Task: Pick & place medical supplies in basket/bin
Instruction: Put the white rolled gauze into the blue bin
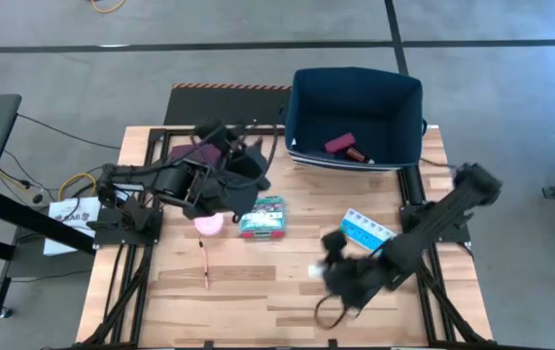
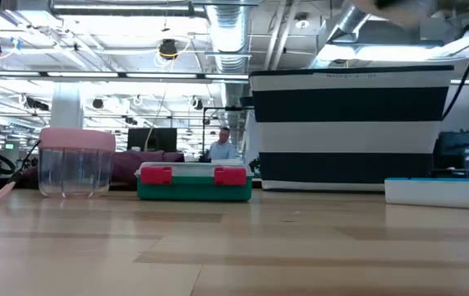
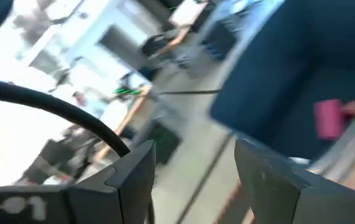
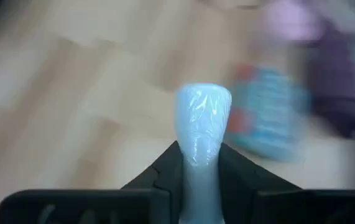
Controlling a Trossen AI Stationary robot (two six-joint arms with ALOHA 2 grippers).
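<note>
The navy bin [image 1: 301,117] stands at the table's far edge, right of centre; a maroon roll [image 1: 339,144] lies inside it. My left gripper [image 3: 193,162] is open and empty, raised just left of the bin over the maroon cloth [image 1: 204,151]. On the table lie the pink-lidded clear jar, the teal box [image 1: 262,216], the blue-white pill organizer [image 1: 366,230] and the thin stick [image 1: 204,262]. My right gripper [image 4: 201,155] is near the table's front, right of centre [image 1: 333,280], and is shut on a pale plastic-wrapped white packet [image 4: 203,118]. My right gripper pinches the white packet between its two fingers at one end [image 4: 199,163]. The rest of the packet [image 4: 203,109] sticks out forward past the fingertips, clear of the table in the wrist view.
The bin's striped wall [image 2: 349,123] rises at the far right in the low view, with the teal box [image 2: 195,181] and pink-lidded clear jar left of it. Bare wood lies along the near edge [image 1: 258,306]. Metal frame rails run down both table sides.
</note>
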